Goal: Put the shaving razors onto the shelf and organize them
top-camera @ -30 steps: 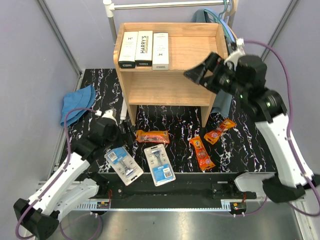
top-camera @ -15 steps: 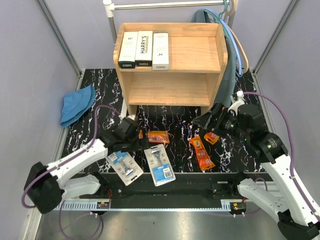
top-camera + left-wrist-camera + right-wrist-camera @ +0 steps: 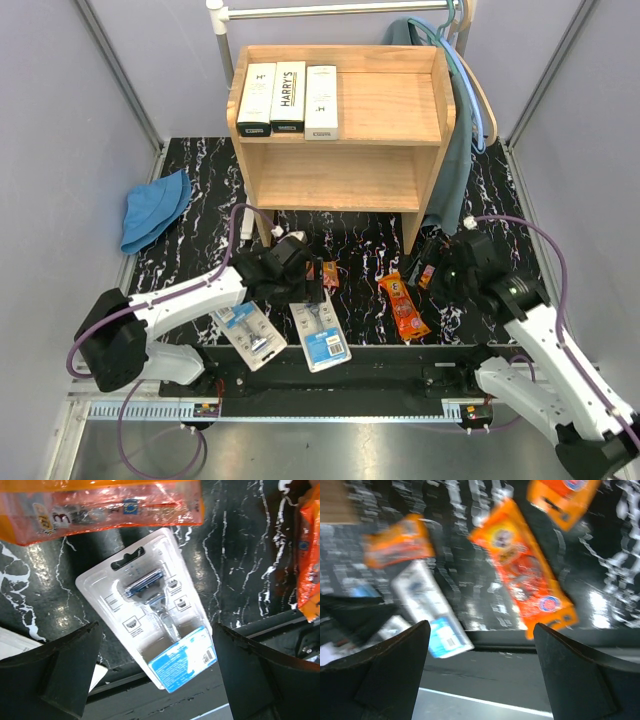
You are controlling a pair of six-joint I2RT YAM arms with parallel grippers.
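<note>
Left arm [image 3: 190, 295] stretched low across the black mat [image 3: 200, 165], left gripper [image 3: 303, 283] jaws wide above a blister card [image 3: 152, 630], right arm [image 3: 530, 310] bent downward, right gripper [image 3: 425, 262] jaws wide over an orange pouch [image 3: 525, 575], three white boxes [image 3: 287, 98] side by side on the shelf [image 3: 400, 105] top tier

Three white boxes [image 3: 287, 98] are lined up on the shelf's [image 3: 400, 110] upper tier, at its left; two blister cards [image 3: 322, 335] are laid by the worktop's [image 3: 200, 200] near edge.
</note>
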